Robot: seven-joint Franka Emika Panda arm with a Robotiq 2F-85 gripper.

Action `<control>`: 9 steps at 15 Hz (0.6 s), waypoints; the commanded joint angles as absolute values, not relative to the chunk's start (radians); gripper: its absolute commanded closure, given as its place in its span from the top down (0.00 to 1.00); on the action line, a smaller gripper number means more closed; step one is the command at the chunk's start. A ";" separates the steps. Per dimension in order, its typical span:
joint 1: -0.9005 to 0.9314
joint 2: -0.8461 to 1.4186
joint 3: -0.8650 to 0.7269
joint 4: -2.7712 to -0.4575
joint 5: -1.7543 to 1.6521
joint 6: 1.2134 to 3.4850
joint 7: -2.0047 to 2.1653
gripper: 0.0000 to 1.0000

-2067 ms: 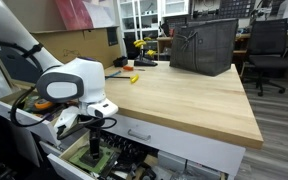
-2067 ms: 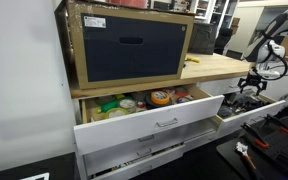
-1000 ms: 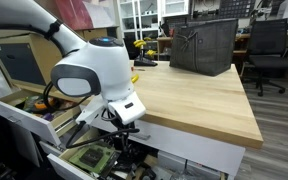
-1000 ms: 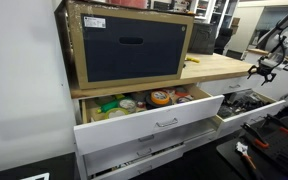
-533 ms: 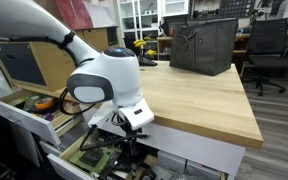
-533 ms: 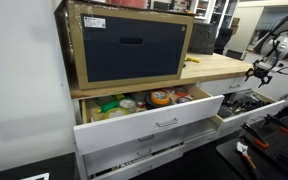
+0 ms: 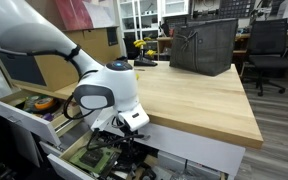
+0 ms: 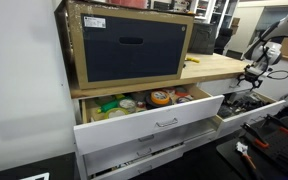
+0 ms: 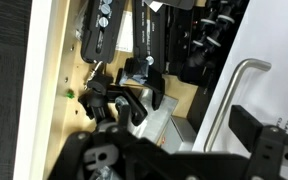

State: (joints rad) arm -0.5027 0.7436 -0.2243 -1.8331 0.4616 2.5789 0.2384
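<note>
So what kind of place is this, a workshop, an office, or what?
Most likely a workshop or lab. There is a long wooden workbench, a pulled-out drawer packed with black tools, and an office chair in front of cluttered shelving.

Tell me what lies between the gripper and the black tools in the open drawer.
Nothing but air. In the wrist view the black tools on the drawer floor are partly covered only by the gripper itself; in an exterior view the gripper hangs just above them.
</note>
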 commanded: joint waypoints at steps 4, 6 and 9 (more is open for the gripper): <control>-0.470 0.820 -0.248 -1.771 0.439 2.611 0.291 1.00; -0.471 0.826 -0.249 -1.767 0.439 2.613 0.289 1.00; -0.457 0.799 -0.251 -1.811 0.442 2.670 0.280 1.00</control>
State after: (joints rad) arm -0.4879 0.7710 -0.2358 -1.8195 0.4531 2.5843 0.2399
